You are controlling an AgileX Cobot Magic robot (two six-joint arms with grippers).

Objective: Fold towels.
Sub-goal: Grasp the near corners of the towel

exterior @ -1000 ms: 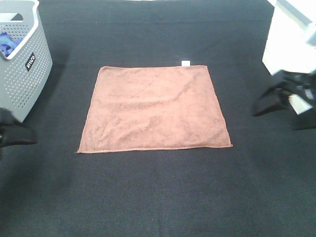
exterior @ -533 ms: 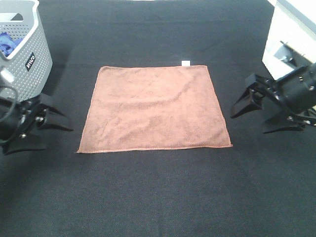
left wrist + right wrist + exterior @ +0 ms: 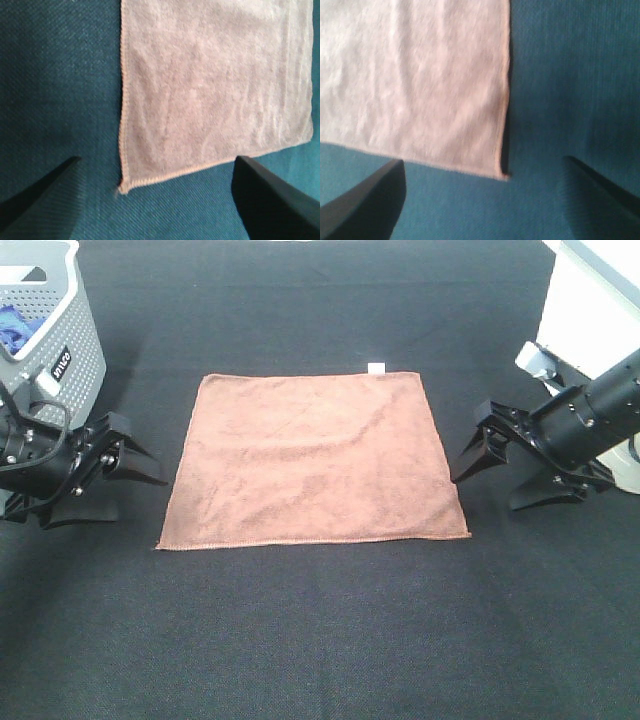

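The reddish-brown towel (image 3: 312,457) lies flat and unfolded in the middle of the black table, with its small white tag (image 3: 377,367) at the far edge. My left gripper (image 3: 135,495) is open and empty, just left of the towel's near left corner. In the left wrist view the towel (image 3: 210,85) lies ahead of the open left gripper (image 3: 150,200), and its corner sits between the two fingers. My right gripper (image 3: 485,492) is open and empty, just right of the near right corner. In the right wrist view the towel (image 3: 420,75) lies ahead of the open right gripper (image 3: 482,200).
A grey perforated basket (image 3: 50,360) stands at the far left behind my left arm, with a blue cloth (image 3: 12,325) inside. A white box-like object (image 3: 590,310) stands at the far right behind my right arm. The black table cloth (image 3: 320,640) covers the whole surface.
Both arms have come in from the sides of the table towards the towel's near corners. The towel has not moved.
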